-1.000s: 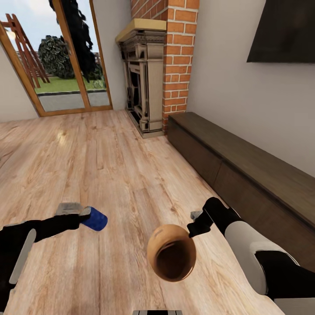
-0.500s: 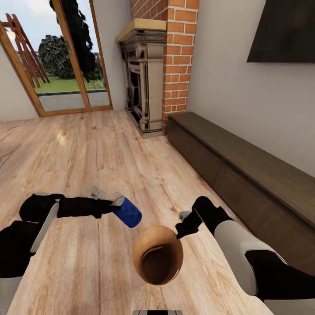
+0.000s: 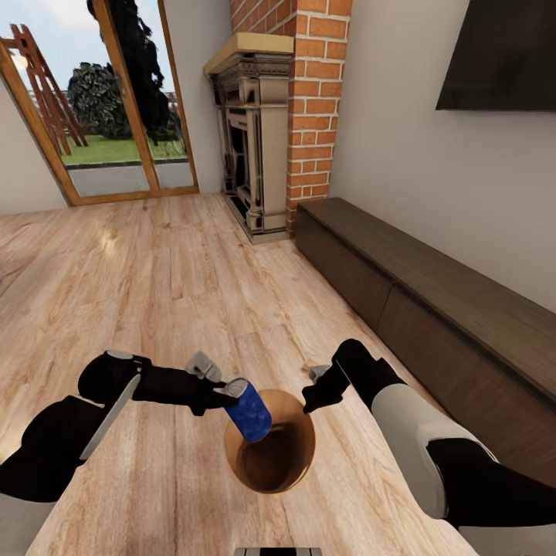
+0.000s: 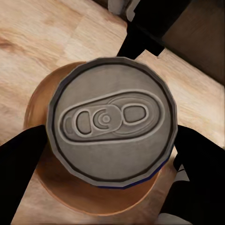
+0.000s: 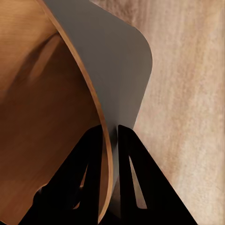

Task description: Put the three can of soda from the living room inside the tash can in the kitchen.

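Note:
A dark blue can of soda [image 3: 249, 411] hangs tilted over the open mouth of the brown tash can [image 3: 272, 463], with my left gripper [image 3: 230, 395] shut on it. In the left wrist view its grey pull-tab top [image 4: 112, 124] sits between my black fingers [image 4: 18, 168], and the bin's tan rim [image 4: 89, 206] lies right below. My right gripper [image 3: 313, 388] is shut on the bin's rim at its far right side and holds it above the wood floor. The right wrist view has the bin wall [image 5: 42, 93] pinched between the right gripper's [image 5: 110, 150] fingers.
I am in the living room. A long low dark wood cabinet [image 3: 432, 309] runs along the right wall under a black TV [image 3: 502, 54]. A brick fireplace [image 3: 266, 139] stands ahead, with glass doors [image 3: 100, 108] at the far left. Wood floor [image 3: 170, 278] lies open ahead.
My left arm has swung the blue can to the right, from beside the bin to over its mouth. The right arm has brought the bin slightly left.

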